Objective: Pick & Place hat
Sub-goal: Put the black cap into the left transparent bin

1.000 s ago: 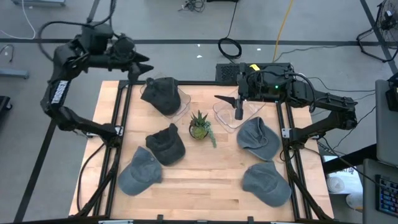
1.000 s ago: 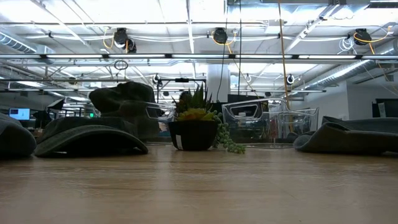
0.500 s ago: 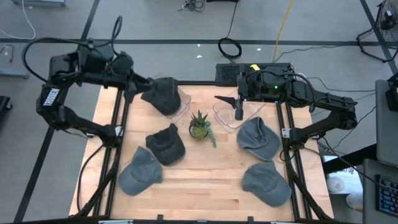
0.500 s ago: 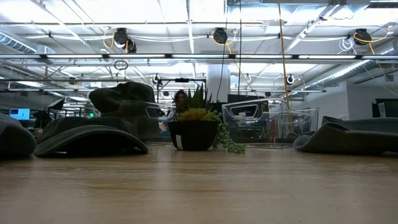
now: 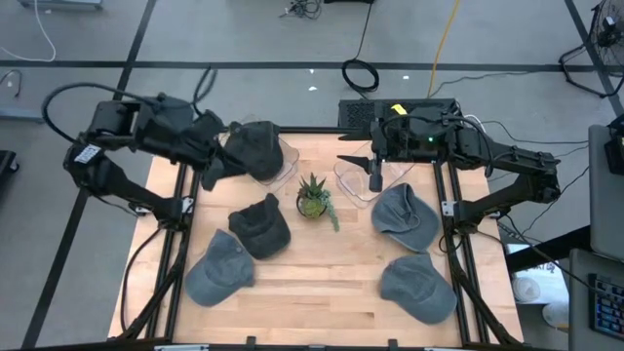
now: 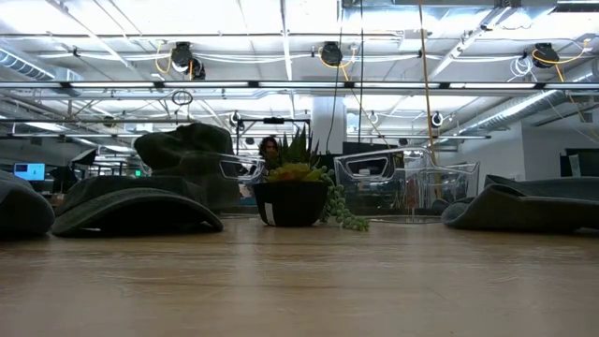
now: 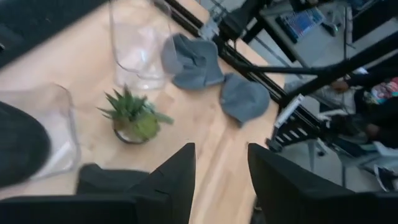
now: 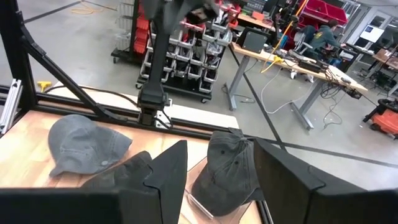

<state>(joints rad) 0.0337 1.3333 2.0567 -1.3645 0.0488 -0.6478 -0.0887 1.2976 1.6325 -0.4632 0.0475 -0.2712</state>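
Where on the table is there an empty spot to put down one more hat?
The biggest bare wood is along the near edge of the table, between the light grey hat on the left and the one on the right. A smaller gap sits just in front of the little plant. The far edge is crowded with two clear stands, one wearing a dark hat.
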